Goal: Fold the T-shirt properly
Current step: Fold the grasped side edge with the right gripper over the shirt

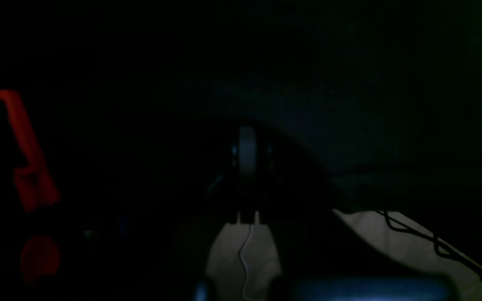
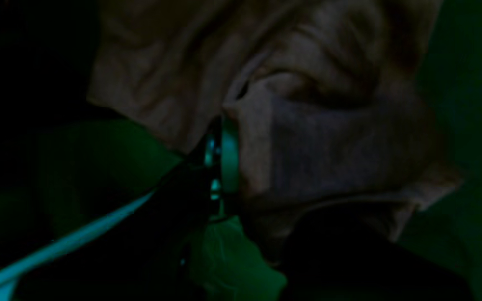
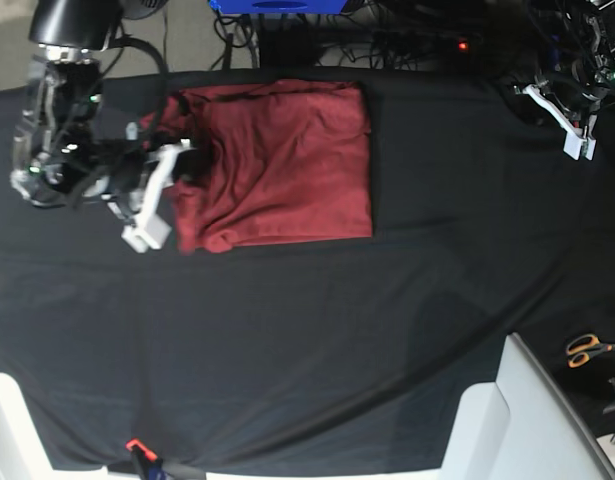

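T-shirt (image 3: 277, 165): lay on black-clothed counter (image 3: 307, 330), already folded to a rough rectangle; further folds judged outstanding. Right hand (image 3: 183, 158): clamped on shirt's edge. Left hand (image 3: 579, 140): closed, empty, well apart from shirt.

No writing to read.
Nothing legible showed on anything in the three views, two of them very dark.

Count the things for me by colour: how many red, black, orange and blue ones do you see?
Red: 2, the T-shirt and the red-tipped thing at the bottom edge
Black: 1, the black cloth sheet
Orange: 1, the scissors with orange handles
Blue: 1, the blue box at the top edge
Total: 5
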`<action>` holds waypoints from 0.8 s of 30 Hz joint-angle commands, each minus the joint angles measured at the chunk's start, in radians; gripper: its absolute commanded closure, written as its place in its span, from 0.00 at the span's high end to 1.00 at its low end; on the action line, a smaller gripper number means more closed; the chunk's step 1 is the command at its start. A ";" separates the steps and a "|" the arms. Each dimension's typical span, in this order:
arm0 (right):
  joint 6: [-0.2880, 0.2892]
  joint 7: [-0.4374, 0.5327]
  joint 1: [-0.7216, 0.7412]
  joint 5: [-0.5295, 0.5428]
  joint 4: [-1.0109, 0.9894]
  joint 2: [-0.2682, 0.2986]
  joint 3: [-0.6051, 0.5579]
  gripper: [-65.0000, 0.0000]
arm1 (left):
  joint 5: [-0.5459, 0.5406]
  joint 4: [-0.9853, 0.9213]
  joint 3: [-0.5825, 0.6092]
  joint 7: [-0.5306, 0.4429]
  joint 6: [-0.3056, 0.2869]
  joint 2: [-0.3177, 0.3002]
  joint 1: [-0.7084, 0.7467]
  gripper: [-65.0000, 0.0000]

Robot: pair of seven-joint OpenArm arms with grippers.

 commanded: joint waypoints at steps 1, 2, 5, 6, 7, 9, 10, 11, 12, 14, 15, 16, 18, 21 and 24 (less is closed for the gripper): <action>-0.018 0.009 0.011 0.027 0.031 -0.004 -0.023 0.01 | 0.027 -0.002 0.006 0.043 -0.006 0.001 0.006 0.00; -0.040 0.009 0.013 0.027 0.040 -0.016 -0.049 0.01 | 0.027 -0.002 0.006 0.043 -0.006 0.001 0.004 0.00; -0.101 0.011 0.020 0.023 0.054 -0.040 -0.118 0.01 | 0.027 -0.002 0.006 0.043 -0.006 0.001 0.004 0.00; -0.121 0.021 0.020 0.023 0.051 -0.051 -0.143 0.01 | 0.027 -0.002 0.006 0.043 -0.006 0.001 0.004 0.00; -0.135 0.044 0.020 0.021 0.049 -0.056 -0.164 0.01 | 0.027 -0.002 0.006 0.043 -0.006 0.001 0.004 0.00; -0.178 0.100 0.020 0.021 0.045 -0.059 -0.212 0.01 | 0.027 -0.001 0.006 0.043 -0.006 0.001 0.004 0.00; -0.203 0.115 0.020 0.023 0.045 -0.054 -0.230 0.01 | 0.027 -0.001 0.006 0.043 -0.006 0.001 0.004 0.00; -0.223 0.126 0.020 0.023 0.045 -0.050 -0.236 0.01 | 0.027 -0.004 0.006 0.043 -0.006 0.001 0.004 0.00; -0.238 0.129 0.020 0.021 0.045 -0.050 -0.242 0.01 | 0.027 -0.007 0.006 0.043 -0.006 0.001 0.004 0.00; -0.262 0.127 0.022 0.021 0.045 -0.050 -0.244 0.01 | 0.027 -0.002 0.006 0.043 -0.006 0.001 0.004 0.00; -0.266 0.126 0.022 0.021 0.045 -0.050 -0.245 0.01 | 0.027 -0.001 0.006 0.043 -0.006 0.001 0.003 0.00; -0.266 0.121 0.023 0.020 0.045 -0.050 -0.248 0.01 | 0.027 -0.001 0.006 0.043 -0.006 0.001 0.003 0.00; -0.266 0.123 0.028 0.020 0.045 -0.048 -0.294 0.01 | 0.027 -0.001 0.006 0.043 -0.006 0.001 0.001 0.00; -0.267 0.130 0.030 0.018 0.045 -0.027 -0.351 0.01 | 0.027 -0.001 0.006 0.043 -0.006 0.001 0.001 0.00; -0.267 0.130 0.042 0.018 0.043 -0.022 -0.388 0.01 | 0.029 -0.001 0.006 0.043 -0.006 0.000 0.001 0.00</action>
